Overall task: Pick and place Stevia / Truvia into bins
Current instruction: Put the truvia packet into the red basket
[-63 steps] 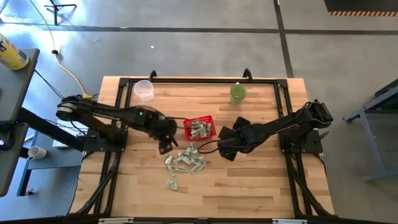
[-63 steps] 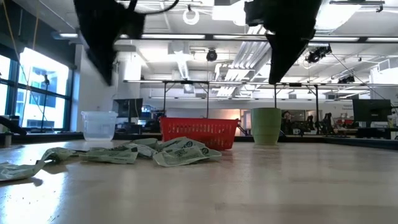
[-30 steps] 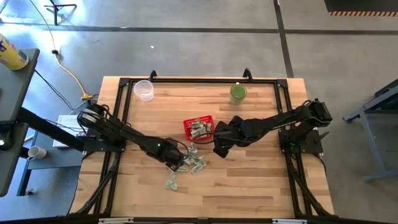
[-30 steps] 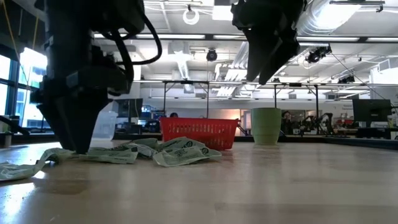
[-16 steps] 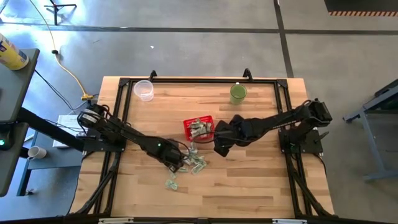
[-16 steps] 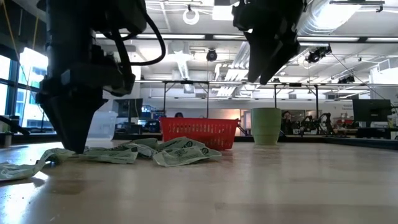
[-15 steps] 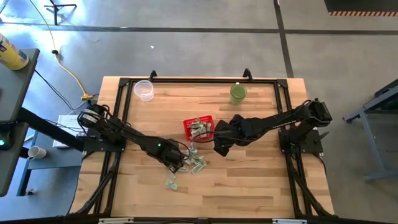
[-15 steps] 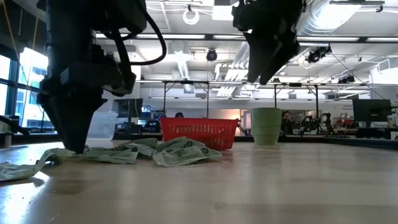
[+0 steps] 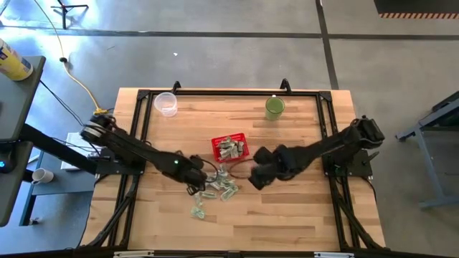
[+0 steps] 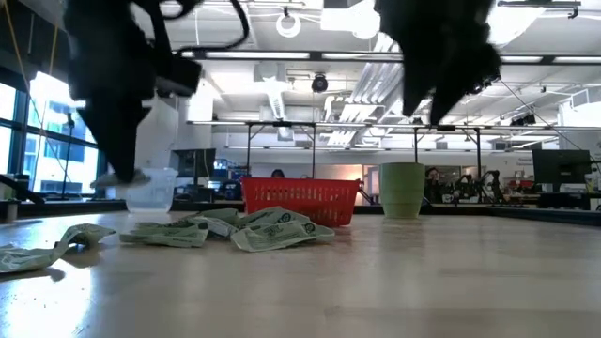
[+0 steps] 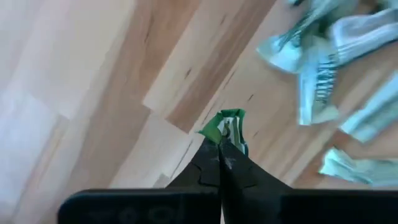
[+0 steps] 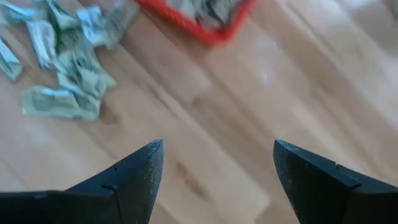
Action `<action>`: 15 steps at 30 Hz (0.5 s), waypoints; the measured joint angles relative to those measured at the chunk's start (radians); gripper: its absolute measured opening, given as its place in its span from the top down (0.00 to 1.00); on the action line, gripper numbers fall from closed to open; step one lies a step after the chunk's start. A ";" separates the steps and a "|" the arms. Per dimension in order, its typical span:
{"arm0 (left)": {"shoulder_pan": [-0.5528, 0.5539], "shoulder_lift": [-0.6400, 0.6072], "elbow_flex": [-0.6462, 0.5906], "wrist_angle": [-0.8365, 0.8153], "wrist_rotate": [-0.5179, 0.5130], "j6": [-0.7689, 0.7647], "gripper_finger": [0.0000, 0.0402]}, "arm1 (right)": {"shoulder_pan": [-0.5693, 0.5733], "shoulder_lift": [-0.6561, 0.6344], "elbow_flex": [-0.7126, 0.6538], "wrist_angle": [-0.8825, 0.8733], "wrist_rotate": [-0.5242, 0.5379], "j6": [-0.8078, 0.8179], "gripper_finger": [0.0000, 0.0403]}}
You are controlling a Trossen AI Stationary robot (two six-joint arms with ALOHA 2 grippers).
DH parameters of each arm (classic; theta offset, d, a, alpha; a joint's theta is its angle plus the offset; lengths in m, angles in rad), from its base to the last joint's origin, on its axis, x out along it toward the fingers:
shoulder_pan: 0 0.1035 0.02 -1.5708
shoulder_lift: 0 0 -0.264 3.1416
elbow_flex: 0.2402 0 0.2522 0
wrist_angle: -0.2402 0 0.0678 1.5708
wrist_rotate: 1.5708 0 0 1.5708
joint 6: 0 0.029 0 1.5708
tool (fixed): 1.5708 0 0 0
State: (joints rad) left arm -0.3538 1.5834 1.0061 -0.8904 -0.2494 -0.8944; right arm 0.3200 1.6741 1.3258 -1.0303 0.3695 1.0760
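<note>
Left fingers (image 11: 219, 152) pinch one sachet (image 11: 229, 126) by its edge, clear of the bench (image 9: 287, 215); light, limp paper, so an edge grip suffices. Right fingers (image 12: 214, 163) gape empty; basket (image 9: 230, 148) beyond.

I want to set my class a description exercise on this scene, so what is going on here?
Two robot arms are sorting green and white sweetener sachets into a red basket on a wooden table. The left tool is shut on one sachet, lifted off the table beside the loose pile. The right tool hangs open above bare wood near the basket, which already holds several sachets.
</note>
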 joint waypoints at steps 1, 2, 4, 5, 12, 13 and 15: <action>0.000 -0.023 0.000 0.022 -0.007 0.018 0.94 | 0.019 0.000 0.000 -0.022 -0.002 0.049 0.27; 0.000 -0.050 0.001 0.059 -0.024 0.034 0.94 | 0.038 0.000 0.000 -0.039 -0.006 0.096 0.27; 0.015 -0.107 0.003 0.125 -0.056 0.094 0.94 | 0.074 0.000 0.000 -0.069 -0.015 0.176 0.27; 0.026 -0.129 0.004 0.172 -0.067 0.138 0.94 | 0.091 0.000 0.000 -0.083 -0.018 0.207 0.27; 0.239 -0.148 0.006 0.400 -0.010 0.365 0.94 | 0.163 0.000 0.000 -0.168 0.025 0.270 0.27; 0.280 -0.132 0.006 0.439 0.021 0.384 0.94 | 0.164 0.000 0.000 -0.183 0.041 0.262 0.27; 0.361 -0.104 0.005 0.498 0.103 0.407 0.94 | 0.161 0.000 0.000 -0.203 0.056 0.228 0.27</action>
State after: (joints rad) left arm 0.0071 1.4790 1.0115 -0.3924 -0.1467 -0.4877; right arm 0.4812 1.6745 1.3262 -1.2330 0.4259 1.3039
